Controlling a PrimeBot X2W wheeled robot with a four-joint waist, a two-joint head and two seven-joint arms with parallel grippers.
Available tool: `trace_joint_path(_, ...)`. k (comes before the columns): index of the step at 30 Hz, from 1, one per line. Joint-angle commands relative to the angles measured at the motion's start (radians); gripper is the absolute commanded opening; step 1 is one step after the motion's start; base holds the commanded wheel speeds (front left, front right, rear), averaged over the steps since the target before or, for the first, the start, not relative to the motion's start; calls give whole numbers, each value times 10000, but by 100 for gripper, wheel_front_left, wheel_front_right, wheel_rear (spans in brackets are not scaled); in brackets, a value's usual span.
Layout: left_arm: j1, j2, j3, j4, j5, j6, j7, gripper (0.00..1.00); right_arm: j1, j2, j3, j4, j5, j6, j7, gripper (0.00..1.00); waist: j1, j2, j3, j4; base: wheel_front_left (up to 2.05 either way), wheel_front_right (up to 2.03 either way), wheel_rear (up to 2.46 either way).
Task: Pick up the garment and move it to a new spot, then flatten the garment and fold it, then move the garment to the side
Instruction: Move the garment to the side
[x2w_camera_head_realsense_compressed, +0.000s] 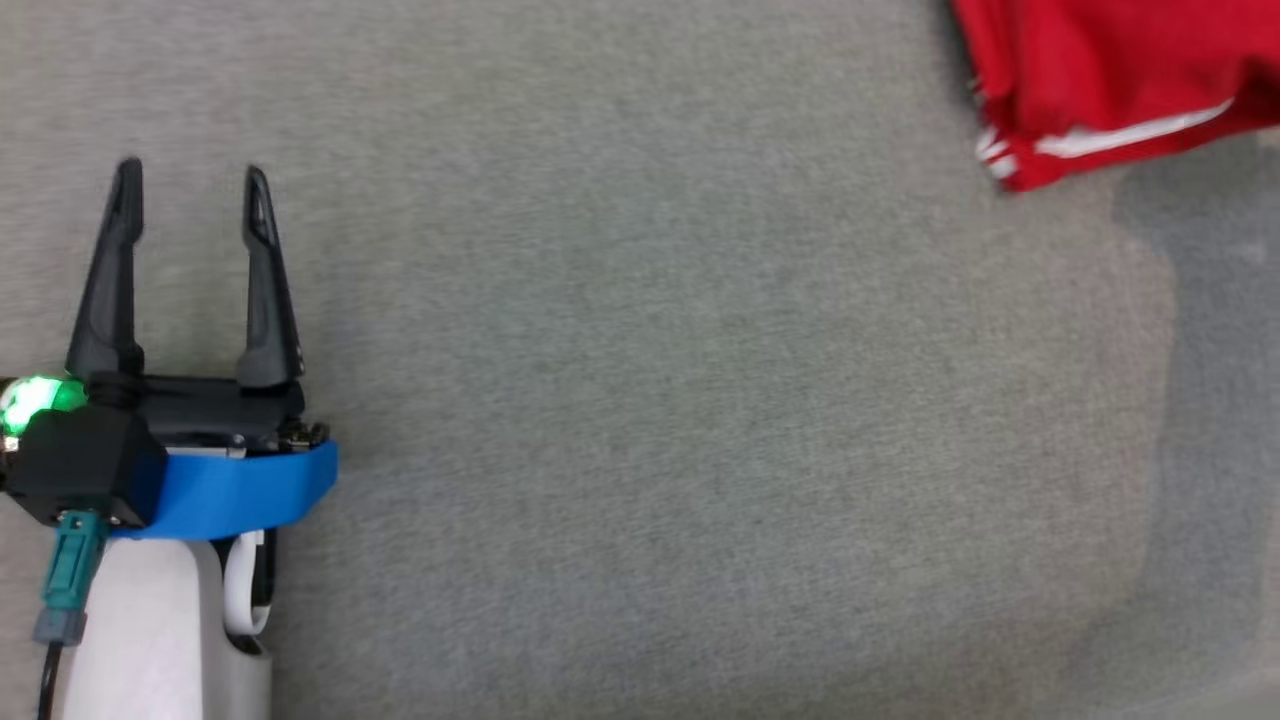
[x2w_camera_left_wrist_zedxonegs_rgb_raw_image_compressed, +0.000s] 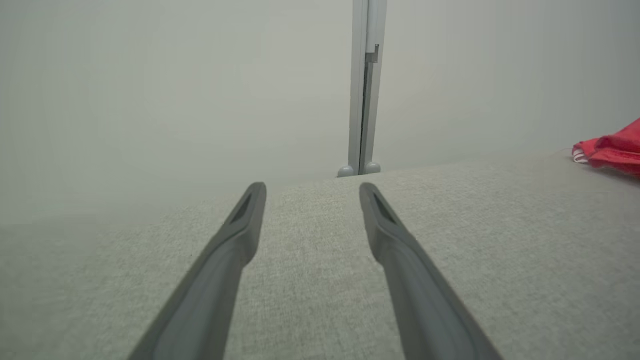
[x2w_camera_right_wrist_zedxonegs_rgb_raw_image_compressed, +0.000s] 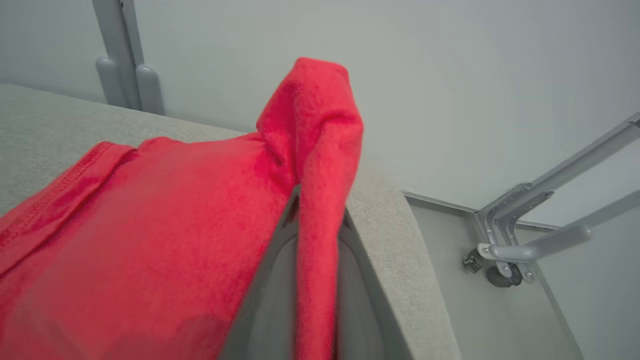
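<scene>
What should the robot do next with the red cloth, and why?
Probably lay the held part down and let it go. The right gripper is shut on a fold of the red garment, which lies bunched by the corner of the table, and the middle is bare.

I've got a grey woven fabric surface (x2w_camera_head_realsense_compressed: 640, 400), flat, with a darker shadow patch (x2w_camera_head_realsense_compressed: 1215, 330) toward its right side. Behind it is a plain pale wall (x2w_camera_left_wrist_zedxonegs_rgb_raw_image_compressed: 150, 75) and a grey vertical post (x2w_camera_left_wrist_zedxonegs_rgb_raw_image_compressed: 366, 85) with two rounded feet (x2w_camera_left_wrist_zedxonegs_rgb_raw_image_compressed: 359, 170) at its base. Past the surface's edge, a grey metal frame (x2w_camera_right_wrist_zedxonegs_rgb_raw_image_compressed: 535, 220) with a small caster wheel (x2w_camera_right_wrist_zedxonegs_rgb_raw_image_compressed: 496, 276) stands on a pale floor (x2w_camera_right_wrist_zedxonegs_rgb_raw_image_compressed: 475, 320).
</scene>
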Motion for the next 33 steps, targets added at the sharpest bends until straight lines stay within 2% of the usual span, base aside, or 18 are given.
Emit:
trace_joint_path(1, -264, 160, -6, -186, 77, -2, -24, 100, -346, -314, -95, 17, 126, -2, 70, 0, -2, -2, 153, -193, 0, 0, 0)
trace_joint_path(5, -398, 241, -48, -407, 132, 44, -24, 100, -669, -629, -268, 169, 313, -1, 267, 0, -2, -2, 364, -401, 0, 0, 0)
trace_joint_path(11, -431, 341, -80, -457, 121, 59, -24, 100, -1071, -450, -34, 466, 312, -2, 531, 0, -2, -2, 511, -481, 0, 0, 0)
trace_joint_path(12, -440, 347, -96, -443, 107, 64, -22, 100, -1178, -441, -3, 595, 190, -2, 521, 8, -2, -2, 540, -466, 0, 0, 0)
trace_joint_path(13, -446, 337, -104, -430, 88, 86, -24, 100, -1310, -477, 18, 723, -34, -2, 419, 35, -2, -2, 569, -440, 0, 0, 0)
trace_joint_path(14, -447, 319, -103, -435, 64, 117, -22, 100, -1427, -455, 33, 878, -206, -2, 333, 100, -2, -2, 586, -412, 0, 0, 0)
trace_joint_path(19, -398, 240, -112, -383, -32, 183, -24, 100, -1811, -293, -309, 1757, -943, -2, -393, 100, -2, -2, 477, -193, 0, 0, 0)
trace_joint_path(24, -72, 135, -38, -180, -203, 306, -24, 100, -1669, 83, -452, 2315, -1209, -2, -1118, 100, -2, -2, -148, -2, 0, 0, 0)
trace_joint_path(28, 351, 61, 87, 55, -357, 357, -24, 100, -1235, 492, -356, 2283, -1171, -1, -1686, 100, -2, -2, -910, 145, 0, 0, 0)
trace_joint_path(33, 1025, -86, 227, 334, -528, 435, -24, 100, -477, 1201, -124, 1654, -689, -1, -2001, 100, -2, -2, -1909, 376, 0, 0, 0)
